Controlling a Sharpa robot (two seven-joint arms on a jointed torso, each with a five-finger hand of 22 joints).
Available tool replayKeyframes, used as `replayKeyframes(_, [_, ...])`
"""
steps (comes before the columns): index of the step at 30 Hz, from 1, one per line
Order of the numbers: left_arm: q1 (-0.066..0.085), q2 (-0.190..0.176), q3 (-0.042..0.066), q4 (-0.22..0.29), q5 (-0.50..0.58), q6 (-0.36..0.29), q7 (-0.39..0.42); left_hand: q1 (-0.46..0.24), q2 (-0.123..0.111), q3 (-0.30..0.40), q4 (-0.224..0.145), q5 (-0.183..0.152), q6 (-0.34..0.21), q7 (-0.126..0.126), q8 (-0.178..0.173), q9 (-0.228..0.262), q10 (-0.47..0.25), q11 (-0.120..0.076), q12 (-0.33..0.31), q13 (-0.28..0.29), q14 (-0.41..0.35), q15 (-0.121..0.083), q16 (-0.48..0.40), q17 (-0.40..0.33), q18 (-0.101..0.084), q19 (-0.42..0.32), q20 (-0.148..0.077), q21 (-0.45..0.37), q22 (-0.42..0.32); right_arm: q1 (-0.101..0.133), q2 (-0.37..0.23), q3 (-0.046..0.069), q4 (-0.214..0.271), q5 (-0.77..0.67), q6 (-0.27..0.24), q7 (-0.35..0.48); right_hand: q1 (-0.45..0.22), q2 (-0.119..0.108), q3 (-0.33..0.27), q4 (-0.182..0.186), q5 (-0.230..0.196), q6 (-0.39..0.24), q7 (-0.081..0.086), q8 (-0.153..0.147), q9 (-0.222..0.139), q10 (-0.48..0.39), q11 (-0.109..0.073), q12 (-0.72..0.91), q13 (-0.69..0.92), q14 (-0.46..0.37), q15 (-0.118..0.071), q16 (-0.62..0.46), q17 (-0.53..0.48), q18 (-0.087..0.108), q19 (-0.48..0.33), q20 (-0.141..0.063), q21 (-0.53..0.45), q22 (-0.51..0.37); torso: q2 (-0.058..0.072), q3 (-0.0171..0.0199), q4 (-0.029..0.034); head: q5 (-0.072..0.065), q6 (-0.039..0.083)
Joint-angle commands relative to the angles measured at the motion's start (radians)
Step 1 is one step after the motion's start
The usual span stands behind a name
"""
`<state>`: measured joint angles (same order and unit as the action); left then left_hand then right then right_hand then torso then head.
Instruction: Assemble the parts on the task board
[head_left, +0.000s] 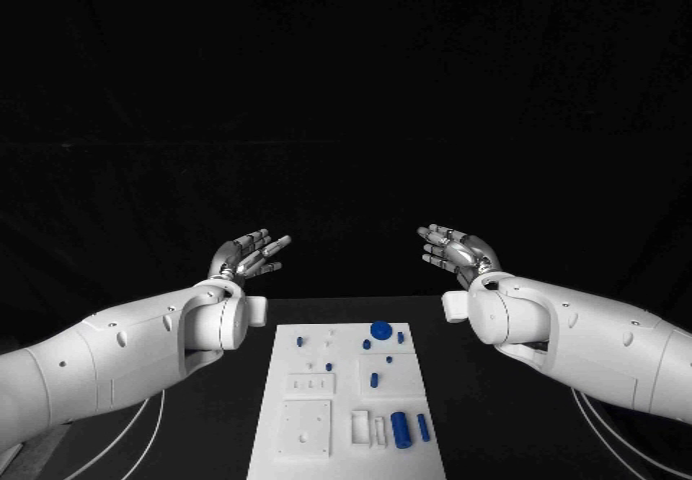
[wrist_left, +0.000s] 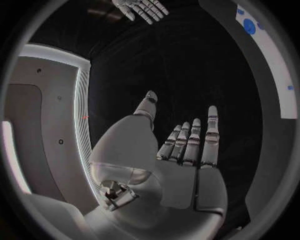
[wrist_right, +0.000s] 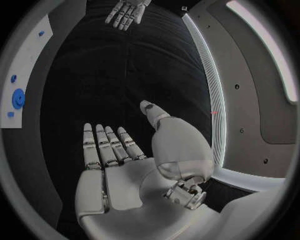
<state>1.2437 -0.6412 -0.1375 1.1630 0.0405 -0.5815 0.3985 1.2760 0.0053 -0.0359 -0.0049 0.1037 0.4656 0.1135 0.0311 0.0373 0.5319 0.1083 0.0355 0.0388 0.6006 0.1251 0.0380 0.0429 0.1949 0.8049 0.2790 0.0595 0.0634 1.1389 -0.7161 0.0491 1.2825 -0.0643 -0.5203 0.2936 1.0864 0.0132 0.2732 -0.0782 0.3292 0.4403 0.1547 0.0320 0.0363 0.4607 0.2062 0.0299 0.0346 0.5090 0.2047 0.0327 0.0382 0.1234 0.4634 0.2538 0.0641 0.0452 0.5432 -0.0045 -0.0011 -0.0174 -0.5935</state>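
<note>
Though near, task board (head_left: 346, 400) below fingers (head_left: 260, 250).

A black table (head_left: 476, 420) fills the lower part of the head view, its matte top a shade paler than the darkness behind it. Its far edge runs straight across the middle of the scene. Beyond that edge hangs 1 black backdrop (head_left: 346, 120), unlit and nearly featureless, with faint vertical folds just visible toward the right side. Thin pale cables (head_left: 137, 430) curve across the tabletop near both lower corners. The light falls from the near side, and the far background stays dark.
</note>
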Motion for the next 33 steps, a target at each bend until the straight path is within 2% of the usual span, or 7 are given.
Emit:
replayKeyframes(1, [0.029,0.022,-0.015,-0.063,0.033,0.161,-0.078,0.045,0.0,-0.006,0.0,0.007,0.023,0.003,0.008,0.002,0.023,0.003,0.005,0.002,0.023,0.005,0.007,0.002,0.015,0.031,0.009,0.006,0.004,0.012,0.011,0.006,-0.046,-0.084,0.218,-0.153,0.053,0.0,0.012,-0.013,0.009,0.032,0.039,0.008,0.003,0.032,0.008,0.008,0.003,0.033,0.006,0.009,0.003,0.019,0.034,0.004,0.007,0.004,0.0,0.0,-0.0002,0.0,0.0])
replayKeyframes(8, [0.07,0.052,-0.043,-0.15,0.045,0.225,-0.112,0.046,0.002,-0.007,0.0,0.007,0.028,0.004,0.008,0.002,0.027,0.005,0.006,0.002,0.024,0.005,0.007,0.002,0.015,0.032,0.009,0.006,0.004,0.032,0.026,0.016,-0.111,-0.114,0.309,-0.223,0.076,0.003,0.008,-0.028,0.004,0.049,0.039,0.008,0.004,0.053,0.008,0.009,0.004,0.057,0.006,0.01,0.004,0.016,0.052,-0.001,0.009,0.005,0.0,0.0,-0.0002,0.0,0.0])
replayKeyframes(18, [0.071,0.041,-0.044,-0.142,0.045,0.242,-0.109,0.047,0.011,-0.012,-0.005,0.007,0.051,0.012,0.009,0.003,0.06,0.013,0.007,0.004,0.039,0.005,0.007,0.003,0.016,0.034,0.009,0.006,0.004,0.033,0.038,0.017,-0.142,-0.234,0.282,-0.196,0.139,-0.01,0.003,-0.064,-0.016,0.154,0.032,0.013,0.009,0.172,0.004,0.014,0.009,0.175,-0.002,0.014,0.009,0.002,0.128,-0.024,0.02,0.008,0.001,-0.003,0.0004,0.012,-0.017])
replayKeyframes(24, [0.071,0.026,-0.045,-0.12,0.035,0.246,-0.09,0.058,0.037,-0.021,-0.019,0.012,0.208,0.034,0.021,0.012,0.242,0.036,0.016,0.011,0.279,0.017,0.029,0.014,0.039,0.101,0.002,0.026,0.012,0.033,0.055,0.017,-0.158,-0.383,0.252,-0.178,0.165,-0.025,0.023,-0.09,-0.026,0.31,0.027,0.019,0.015,0.349,-0.011,0.019,0.017,0.371,-0.01,0.02,0.016,0.0,0.338,-0.051,0.059,0.022,0.0,-0.0028,0.0005,0.017,-0.018])
replayKeyframes(26, [0.071,0.015,-0.045,-0.104,0.027,0.25,-0.084,0.066,0.05,-0.021,-0.025,0.015,0.329,0.043,0.027,0.018,0.419,0.047,0.023,0.018,0.412,0.036,0.06,0.025,0.023,0.16,-0.046,0.057,0.023,0.033,0.066,0.017,-0.17,-0.477,0.242,-0.173,0.168,-0.032,0.04,-0.095,-0.029,0.405,0.019,0.025,0.02,0.485,-0.028,0.024,0.021,0.512,-0.032,0.03,0.022,0.004,0.408,-0.07,0.082,0.027,0.001,-0.0028,0.0006,0.019,-0.019])
replayKeyframes(29, [0.071,-0.01,-0.046,-0.068,0.0,0.27,-0.078,0.084,0.068,-0.025,-0.037,0.023,0.518,0.038,0.032,0.029,0.544,0.031,0.022,0.019,0.533,0.004,0.079,0.027,-0.063,0.238,-0.137,0.102,0.039,0.033,0.087,0.017,-0.189,-0.634,0.234,-0.169,0.168,-0.047,0.08,-0.102,-0.03,0.556,-0.006,0.032,0.027,0.582,-0.055,0.028,0.023,0.645,-0.08,0.04,0.03,0.005,0.509,-0.116,0.126,0.035,0.006,-0.0008,0.0008,0.022,-0.02])
replayKeyframes(33, [0.071,-0.059,-0.046,0.009,-0.049,0.302,-0.072,0.1,0.087,-0.028,-0.042,0.026,0.557,0.026,0.03,0.028,0.621,0.007,0.024,0.02,0.624,-0.037,0.103,0.038,-0.106,0.294,-0.197,0.149,0.059,0.033,0.113,0.017,-0.201,-0.863,0.228,-0.173,0.169,-0.066,0.101,-0.106,-0.034,0.599,-0.016,0.033,0.029,0.618,-0.078,0.028,0.023,0.821,-0.141,0.062,0.049,0.003,0.652,-0.186,0.206,0.063,0.019,0.0038,0.0044,0.018,-0.023])
